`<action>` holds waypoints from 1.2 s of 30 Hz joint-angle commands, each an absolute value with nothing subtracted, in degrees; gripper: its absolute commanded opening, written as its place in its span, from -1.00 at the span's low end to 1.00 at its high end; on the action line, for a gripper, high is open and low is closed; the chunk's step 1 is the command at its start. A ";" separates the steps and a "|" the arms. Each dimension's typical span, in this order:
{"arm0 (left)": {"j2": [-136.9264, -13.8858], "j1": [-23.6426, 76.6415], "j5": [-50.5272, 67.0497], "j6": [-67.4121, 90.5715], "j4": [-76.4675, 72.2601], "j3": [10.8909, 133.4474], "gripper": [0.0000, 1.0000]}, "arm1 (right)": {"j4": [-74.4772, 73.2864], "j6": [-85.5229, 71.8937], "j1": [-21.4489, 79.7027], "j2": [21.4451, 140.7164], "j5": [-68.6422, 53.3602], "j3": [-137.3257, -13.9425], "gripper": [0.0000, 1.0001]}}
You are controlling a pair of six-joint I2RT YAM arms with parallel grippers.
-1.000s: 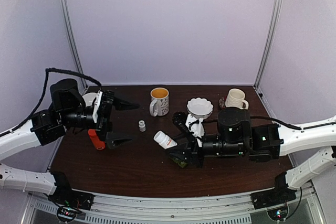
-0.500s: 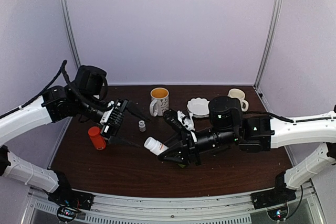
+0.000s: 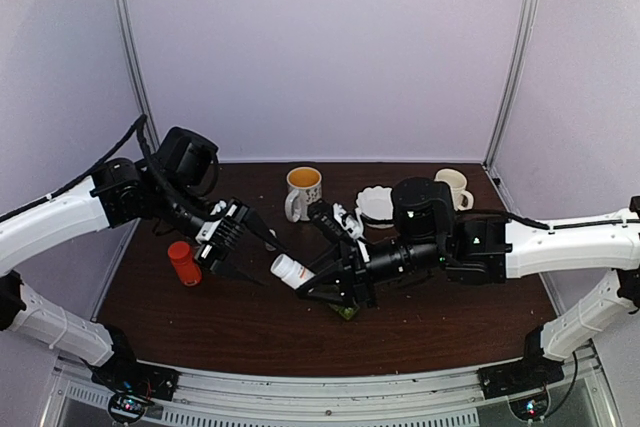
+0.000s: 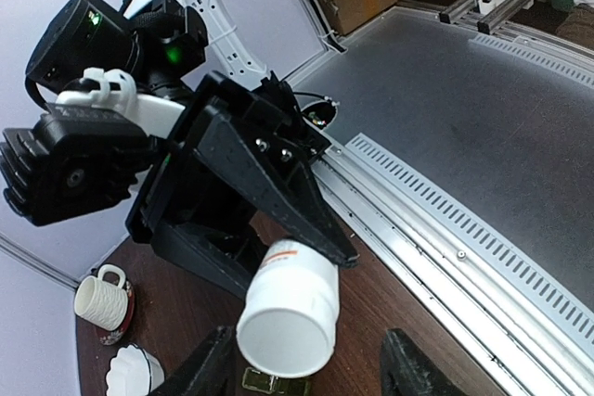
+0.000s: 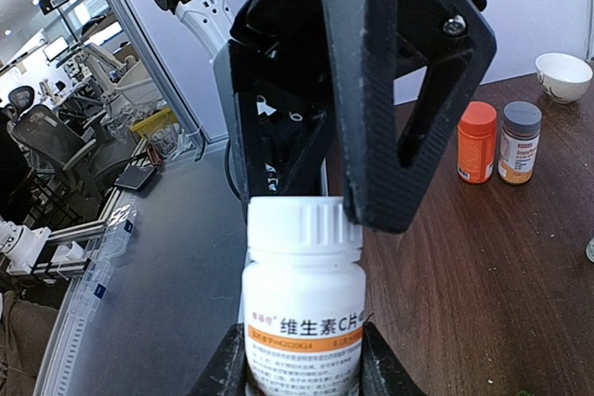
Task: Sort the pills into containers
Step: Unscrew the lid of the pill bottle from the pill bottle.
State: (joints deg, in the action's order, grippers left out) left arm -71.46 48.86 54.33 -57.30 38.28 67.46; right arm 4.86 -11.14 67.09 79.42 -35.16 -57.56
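Note:
My right gripper [image 3: 318,282] is shut on a white pill bottle [image 3: 290,269] with an orange label stripe and holds it tilted above the table, cap toward the left arm. In the right wrist view the bottle [image 5: 303,312] stands between my own fingers. My left gripper [image 3: 272,267] is open, with its fingers either side of the ribbed white cap [image 4: 288,308]; one finger [image 5: 399,90] sits against the cap's side. The dark-green pill box [image 3: 346,310] lies on the table under the right gripper, mostly hidden; a sliver shows in the left wrist view [image 4: 269,382].
A red bottle [image 3: 183,263] stands at the left. A mug with an orange inside [image 3: 303,192], a scalloped white bowl [image 3: 377,204] and a cream mug [image 3: 450,187] stand at the back. The right wrist view shows the orange-red bottle [image 5: 476,141] and a grey-capped bottle [image 5: 520,141].
My right gripper has carried the white bottle left and up. My left gripper has swung right and down until its open fingers straddle the bottle's cap.

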 commanded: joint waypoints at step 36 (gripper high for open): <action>-84.00 49.13 58.28 -10.03 37.30 81.42 -0.43 | -5.44 3.92 71.02 75.02 -1.11 -59.07 -1.00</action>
